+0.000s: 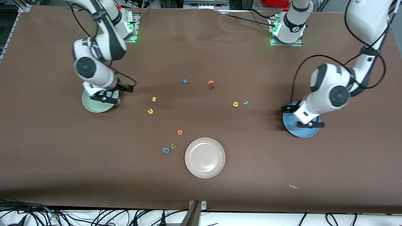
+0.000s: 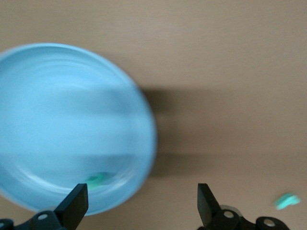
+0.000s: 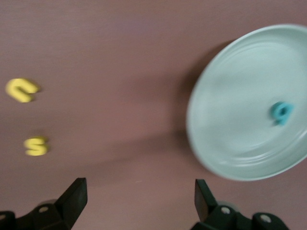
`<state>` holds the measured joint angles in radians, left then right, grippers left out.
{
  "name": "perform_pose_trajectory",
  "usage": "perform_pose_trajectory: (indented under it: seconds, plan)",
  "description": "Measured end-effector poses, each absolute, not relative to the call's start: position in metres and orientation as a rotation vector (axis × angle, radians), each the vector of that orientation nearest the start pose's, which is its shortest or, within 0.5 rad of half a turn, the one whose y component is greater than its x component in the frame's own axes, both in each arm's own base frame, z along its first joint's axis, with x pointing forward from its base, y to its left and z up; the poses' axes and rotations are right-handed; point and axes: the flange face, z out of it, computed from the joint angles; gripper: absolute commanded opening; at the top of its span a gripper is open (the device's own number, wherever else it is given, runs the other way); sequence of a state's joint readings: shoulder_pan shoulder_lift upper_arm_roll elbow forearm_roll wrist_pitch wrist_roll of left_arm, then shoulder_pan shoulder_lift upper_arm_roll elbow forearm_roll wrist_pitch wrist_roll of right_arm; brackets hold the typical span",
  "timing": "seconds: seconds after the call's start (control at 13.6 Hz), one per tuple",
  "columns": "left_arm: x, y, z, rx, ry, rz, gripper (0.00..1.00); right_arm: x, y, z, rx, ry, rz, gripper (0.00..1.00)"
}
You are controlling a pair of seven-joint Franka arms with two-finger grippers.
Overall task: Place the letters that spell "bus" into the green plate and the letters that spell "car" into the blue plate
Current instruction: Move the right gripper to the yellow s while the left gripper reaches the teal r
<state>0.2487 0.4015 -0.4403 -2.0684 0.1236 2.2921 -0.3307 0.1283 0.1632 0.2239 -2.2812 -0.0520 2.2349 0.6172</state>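
Altogether, one teal letter lies in each of two plates, green plate (image 3: 230, 143) and blue plate (image 2: 57, 96), under spread-apart end effectors.

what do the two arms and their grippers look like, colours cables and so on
Both arms have glossy white rounded shells with dark grey or black joint bands and round dark caps on the joints. Thin black cables loop loosely along each arm. The bases glow green. The left gripper and right gripper are black, each with two flat, wedge-shaped black fingers on bodies with small round screw holes.
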Motion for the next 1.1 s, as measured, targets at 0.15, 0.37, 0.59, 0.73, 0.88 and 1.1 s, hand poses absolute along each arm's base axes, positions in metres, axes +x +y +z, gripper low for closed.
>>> perform_pose_trajectory:
  seconds: [0.15, 0.37, 0.59, 0.73, 0.88, 1.1]
  plan:
    - [0.543, -0.150, 0.224, -3.213, -0.193, 0.169, 1.00, 0.470, 0.216, 0.263, -3.179, 0.445, 0.250, 0.99]
    - [0.504, -0.179, 0.194, -3.252, -0.294, 0.111, 1.00, 0.471, 0.233, 0.226, -3.124, 0.516, 0.221, 0.99]
    - [0.484, -0.215, 0.189, -3.237, -0.370, 0.139, 1.00, 0.474, 0.236, 0.197, -3.086, 0.539, 0.208, 0.99]
    - [0.475, -0.234, 0.188, -3.230, -0.392, 0.149, 1.00, 0.474, 0.239, 0.188, -3.071, 0.554, 0.202, 0.98]
    - [0.468, -0.244, 0.184, -3.223, -0.404, 0.168, 1.00, 0.470, 0.249, 0.184, -3.064, 0.561, 0.196, 0.95]
    - [0.464, -0.246, 0.172, -3.187, -0.403, 0.160, 1.00, 0.466, 0.259, 0.177, -3.055, 0.560, 0.188, 0.87]
